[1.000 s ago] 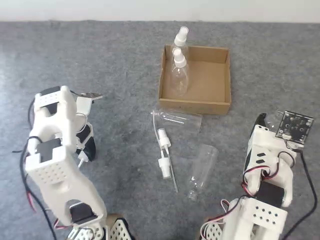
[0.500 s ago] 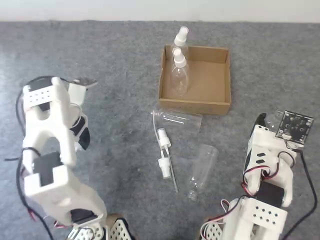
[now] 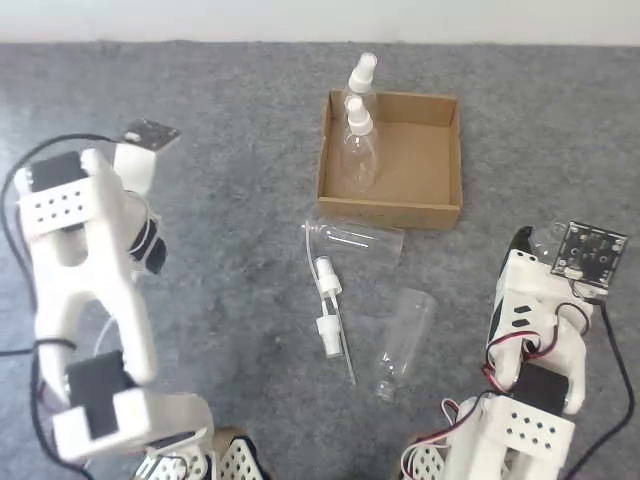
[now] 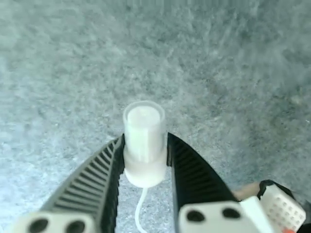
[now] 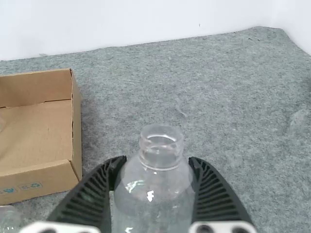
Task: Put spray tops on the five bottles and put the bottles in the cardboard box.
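Nearest, the left gripper (image 4: 144,141) is clamped on one spray top (image 4: 143,126). Its fingers press on both sides of the collar, and the thin tube runs back between them. The grey table (image 4: 218,58) lies behind it.

The right gripper (image 5: 156,162) pinches one open bottle (image 5: 154,187) at the shoulder. The bottle is upright and its neck is uncapped. In the high view this pair sits at the near right of the table, apart from the box (image 3: 390,212).

Bottle count: five.
- One is held, as above.
- Two lie uncapped on the table. The near bottle (image 3: 405,335) lies at a slant with its narrow end toward the arms. The far bottle (image 3: 360,238) lies crosswise, just beside the box's near wall.
- Two are capped. The boxed bottle (image 3: 358,155) is inside the box, against its left wall. The corner bottle (image 3: 362,80) is at the box's far-left corner; whether it is inside or just behind cannot be told.

Spray top count: five.
- One is held.
- Two are fitted on the capped bottles.
- Two are loose on the table. The near top (image 3: 328,335) and far top (image 3: 325,272) lie roughly in line, left of the near bottle, with their tubes alongside.
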